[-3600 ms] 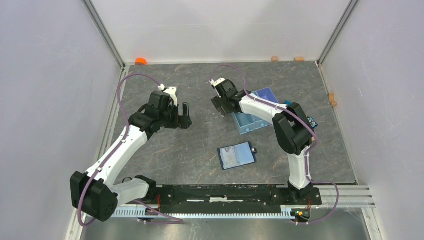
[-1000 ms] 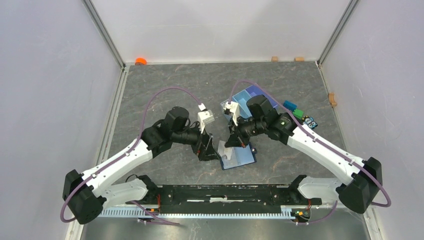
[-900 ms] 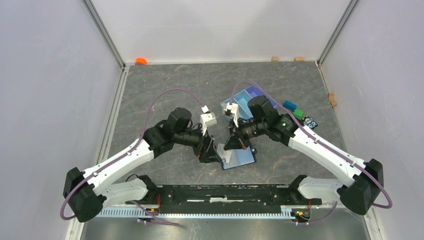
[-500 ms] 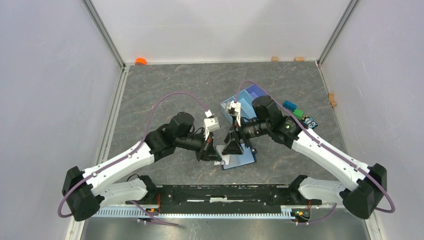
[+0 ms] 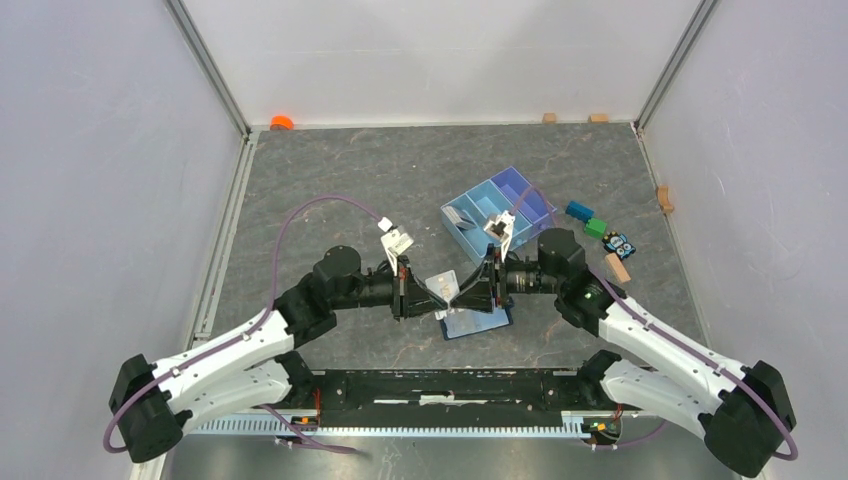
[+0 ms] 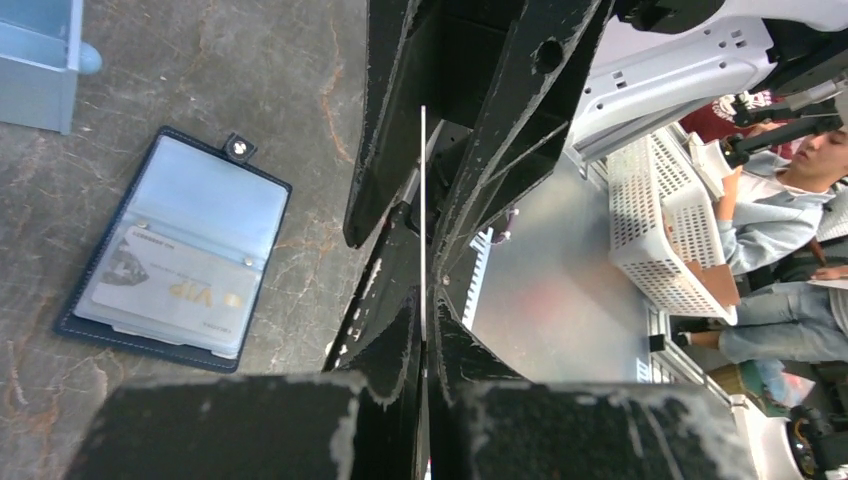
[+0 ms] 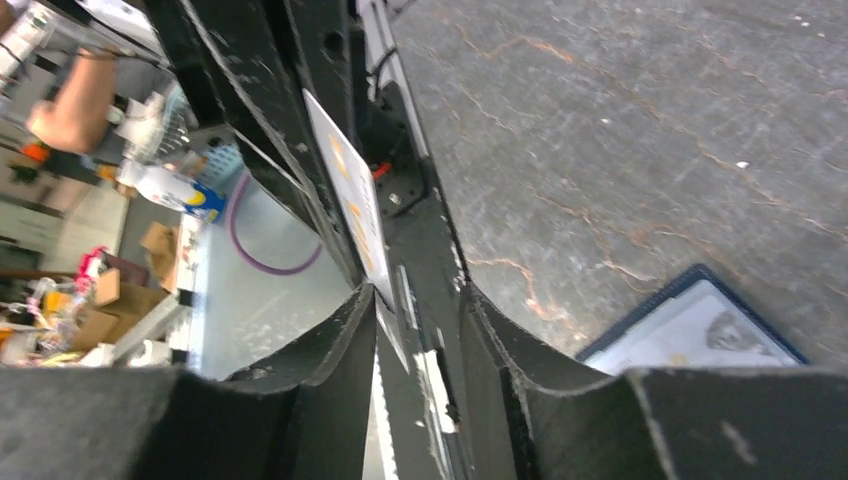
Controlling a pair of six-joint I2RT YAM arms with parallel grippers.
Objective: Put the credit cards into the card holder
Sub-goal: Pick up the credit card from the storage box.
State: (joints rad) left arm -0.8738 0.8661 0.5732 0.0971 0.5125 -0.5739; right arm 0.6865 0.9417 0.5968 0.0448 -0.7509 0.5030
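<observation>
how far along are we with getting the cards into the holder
Done: one card sits in a pocket of the open card holder. In hand: the left fingers are shut on a second card, with the right fingers open around it. Left: slot that card in, plus what looks like another card in the tray.

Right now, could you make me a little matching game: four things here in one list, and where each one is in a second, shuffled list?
Things:
1. card holder
2. held credit card
3. blue tray
4. orange object

Places:
A. far left corner
B. pinched in the left fingers, off the table
C. beyond the card holder, beside the coloured blocks
D. lying open on the table

Pairs: 1-D, 2-B, 3-C, 4-A
</observation>
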